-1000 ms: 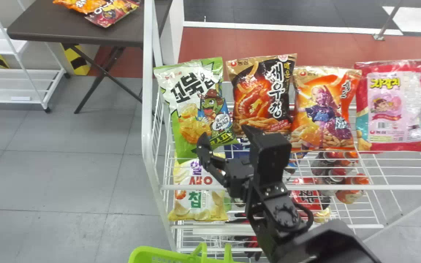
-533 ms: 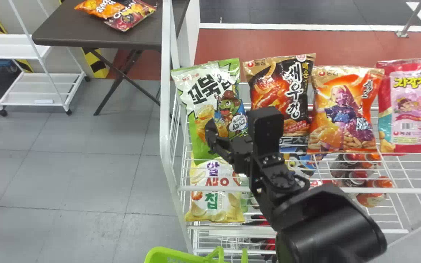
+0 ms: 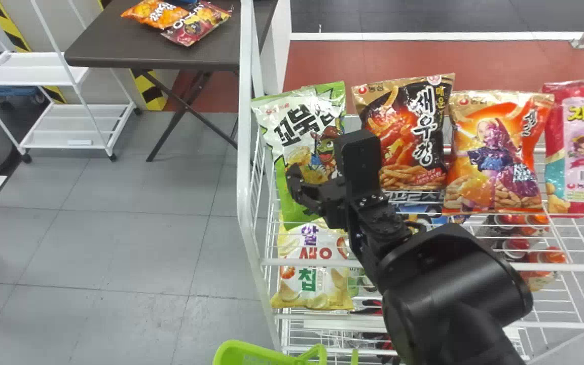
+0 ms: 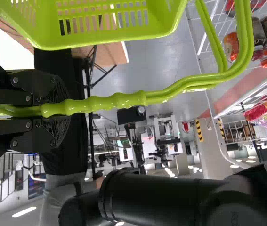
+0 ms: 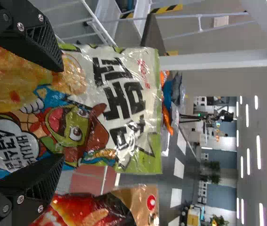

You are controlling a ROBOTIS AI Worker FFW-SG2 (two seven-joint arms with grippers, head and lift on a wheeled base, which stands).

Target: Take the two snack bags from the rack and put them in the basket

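My right gripper (image 3: pixel 325 162) stands in front of the green and white snack bag (image 3: pixel 292 121) at the rack's (image 3: pixel 245 203) left end. In the right wrist view, the spread fingers of my right gripper (image 5: pixel 53 115) lie in front of the green and white bag (image 5: pixel 119 103), overlapping its face. Below it in the head view hangs a yellow and white bag (image 3: pixel 312 279). My left gripper (image 4: pixel 44 110) is shut on the handle of the green basket (image 4: pixel 114 23); the basket's rim (image 3: pixel 241 350) shows at the head view's bottom edge.
To the right on the rack hang a black and gold bag (image 3: pixel 406 137), an orange bag (image 3: pixel 497 152) and a pink bag (image 3: pixel 583 147). Bottles (image 3: pixel 515 238) lie on a shelf below. A dark table (image 3: pixel 119 45) stands behind left.
The head view has shifted, so the rack and bags sit farther right in it. My right gripper has moved left and up relative to the rack, toward the green and white bag.
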